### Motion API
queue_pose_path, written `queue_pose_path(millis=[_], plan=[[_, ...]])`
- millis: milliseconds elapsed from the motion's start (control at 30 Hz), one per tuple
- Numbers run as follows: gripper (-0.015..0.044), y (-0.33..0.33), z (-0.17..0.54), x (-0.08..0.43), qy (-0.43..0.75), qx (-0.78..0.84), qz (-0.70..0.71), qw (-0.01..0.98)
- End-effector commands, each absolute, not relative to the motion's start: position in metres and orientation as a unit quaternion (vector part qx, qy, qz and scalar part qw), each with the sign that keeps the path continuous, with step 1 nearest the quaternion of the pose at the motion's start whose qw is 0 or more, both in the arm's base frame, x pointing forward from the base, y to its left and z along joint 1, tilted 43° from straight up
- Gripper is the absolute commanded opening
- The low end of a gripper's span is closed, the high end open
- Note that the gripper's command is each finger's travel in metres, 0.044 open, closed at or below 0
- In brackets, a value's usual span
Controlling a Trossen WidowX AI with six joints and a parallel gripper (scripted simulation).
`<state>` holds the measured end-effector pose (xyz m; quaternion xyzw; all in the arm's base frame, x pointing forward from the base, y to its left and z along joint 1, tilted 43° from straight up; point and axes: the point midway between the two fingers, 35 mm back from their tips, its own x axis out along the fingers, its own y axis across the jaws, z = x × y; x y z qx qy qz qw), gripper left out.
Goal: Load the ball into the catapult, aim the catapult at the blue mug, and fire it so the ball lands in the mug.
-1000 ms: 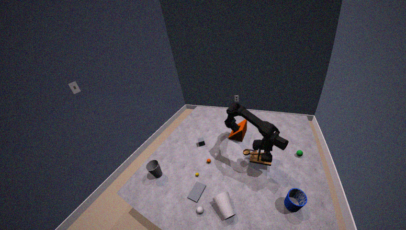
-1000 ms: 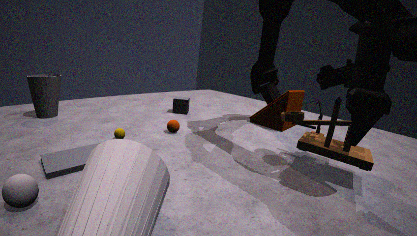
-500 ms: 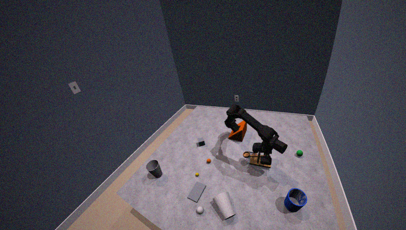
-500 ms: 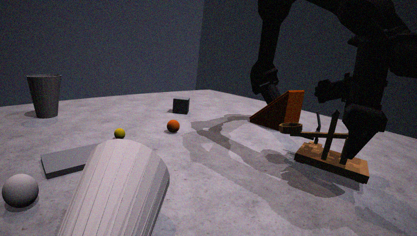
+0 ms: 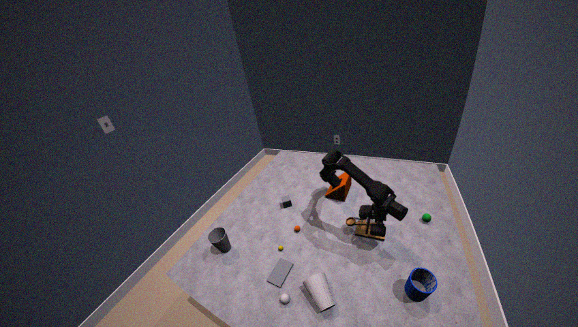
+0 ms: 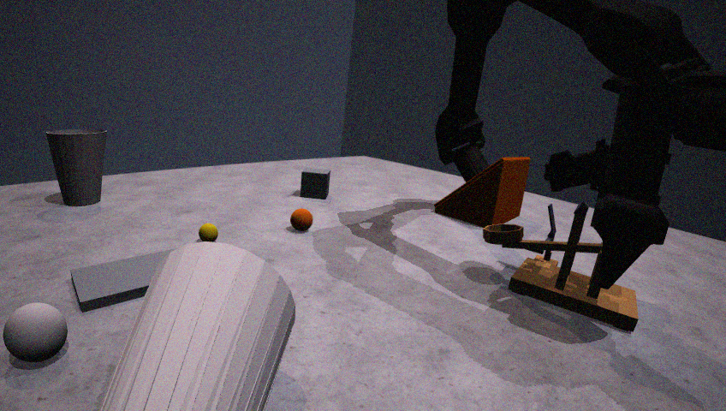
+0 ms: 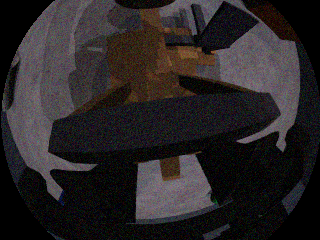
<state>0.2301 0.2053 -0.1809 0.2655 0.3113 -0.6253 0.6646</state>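
The wooden catapult [image 5: 360, 231] [image 6: 570, 301] [image 7: 132, 55] stands at or very near the floor, its base looking level. My gripper [image 5: 378, 225] [image 6: 607, 272] points down at the end away from the cup and is shut on the catapult's frame; the exact contact is hidden. The catapult's cup [image 5: 350, 221] [image 6: 502, 235] is raised and points left in the top and exterior views; no ball shows in it. The blue mug [image 5: 412, 289] stands upright at the lower right. An orange ball [image 5: 297, 228] [image 6: 301, 219] and a yellow ball [image 5: 280, 248] [image 6: 208, 232] lie left of the catapult.
A green ball [image 5: 426, 217] lies to the right. A white ball [image 5: 284, 298] [image 6: 35, 331], a grey slab [image 5: 280, 272] [image 6: 114, 280] and a tipped white cup [image 5: 320, 292] [image 6: 204, 325] lie in front. A grey cup [image 5: 221, 242] [image 6: 80, 170], dark cube [image 5: 287, 204] [image 6: 315, 184] and orange wedge [image 5: 340, 190] [image 6: 484, 198] stand farther off.
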Motion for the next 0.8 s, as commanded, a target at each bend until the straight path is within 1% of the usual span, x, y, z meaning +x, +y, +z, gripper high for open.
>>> queue_pose_path(millis=[0, 400, 533, 667, 767], plan=[[0.0026, 0.206, -0.18, 0.23, 0.311, 0.266, -0.626, 0.664], [0.0341, 0.206, -0.18, 0.23, 0.311, 0.266, -0.626, 0.664], [0.044, 0.231, -0.157, 0.231, 0.312, 0.266, -0.625, 0.664], [0.044, 0.268, -0.114, 0.227, 0.313, 0.265, -0.626, 0.663], [0.044, 0.273, -0.106, 0.226, 0.313, 0.265, -0.626, 0.663]])
